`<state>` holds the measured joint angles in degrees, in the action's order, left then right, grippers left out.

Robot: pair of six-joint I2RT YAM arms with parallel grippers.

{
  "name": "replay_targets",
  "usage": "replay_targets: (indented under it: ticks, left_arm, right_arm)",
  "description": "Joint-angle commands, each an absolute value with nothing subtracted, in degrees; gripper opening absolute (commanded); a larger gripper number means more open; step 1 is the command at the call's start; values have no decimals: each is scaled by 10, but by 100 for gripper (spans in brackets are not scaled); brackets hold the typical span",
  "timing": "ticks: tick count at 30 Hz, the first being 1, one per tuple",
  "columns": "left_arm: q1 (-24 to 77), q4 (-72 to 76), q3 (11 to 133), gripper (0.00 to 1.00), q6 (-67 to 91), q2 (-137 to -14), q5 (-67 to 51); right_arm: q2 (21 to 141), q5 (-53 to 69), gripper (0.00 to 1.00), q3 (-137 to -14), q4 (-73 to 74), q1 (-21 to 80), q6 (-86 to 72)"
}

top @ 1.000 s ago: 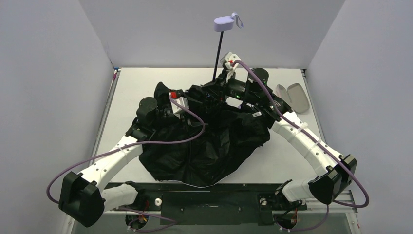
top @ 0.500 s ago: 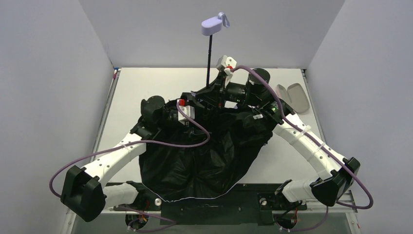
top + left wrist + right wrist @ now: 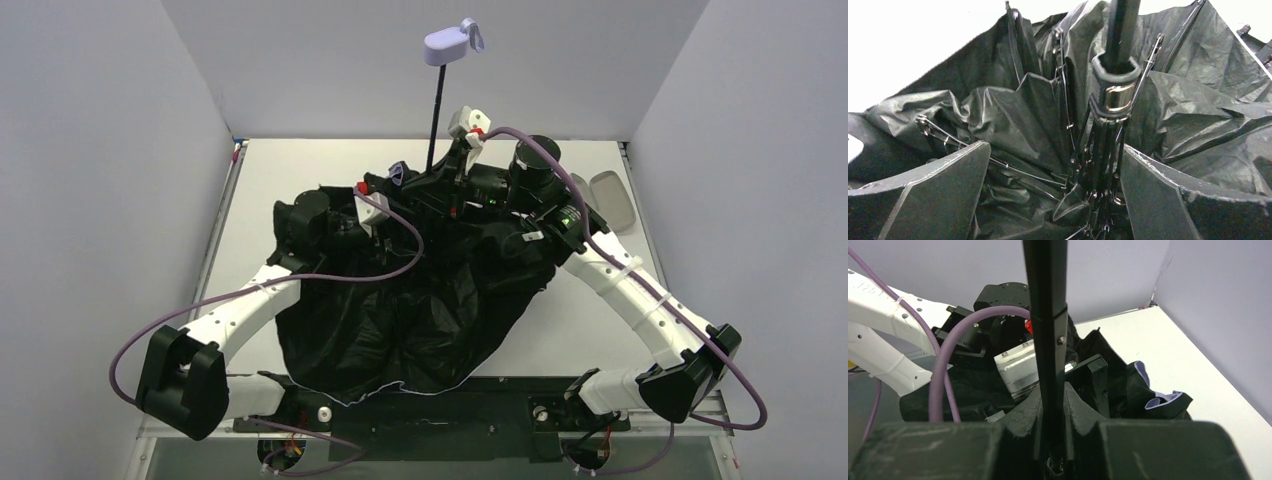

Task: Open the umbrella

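The umbrella lies with its black underside up on the table, and its thin black shaft rises to the lavender handle with its strap. My right gripper is shut on the shaft, which runs up between its fingers. My left gripper is open. Its fingers stand wide apart on either side of the folded ribs, just below the runner on the shaft. In the top view the left gripper sits at the canopy's hub, close to the right one.
An oval pale hinged case lies open at the back right of the table. A lavender fold of canopy edge shows at the back, between the two grippers. Grey walls close in three sides. The canopy's near edge overhangs the black base rail.
The shaft and handle swung left, then a little back to the right. The canopy slid left and toward the near edge. The left arm shifted with it. The right grip held.
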<state>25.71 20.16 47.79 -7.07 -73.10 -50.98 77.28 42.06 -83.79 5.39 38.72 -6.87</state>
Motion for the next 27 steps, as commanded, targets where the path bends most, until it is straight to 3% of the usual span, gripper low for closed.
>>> replay_targets:
  ticks: [1,10,16,21,27]
  left_arm:
    - [219,208,456,97,-61,-755,-464]
    - [205,164,433,97,-176,-755,-409]
    - [215,196,460,97,-179,-716,-420]
    - [237,216,500,97,-130,-709,-419]
    - [232,164,484,97,-187,-718,-406]
  right_arm:
    - [740,446,0,-886,-17,392,-109]
    - [743,436,0,-881,-13,353,-129]
    - [753,359,0,-854,74,341,-29]
    - [771,326,0,-806,60,341,56]
    - [807,305,0,-772,49,336,149]
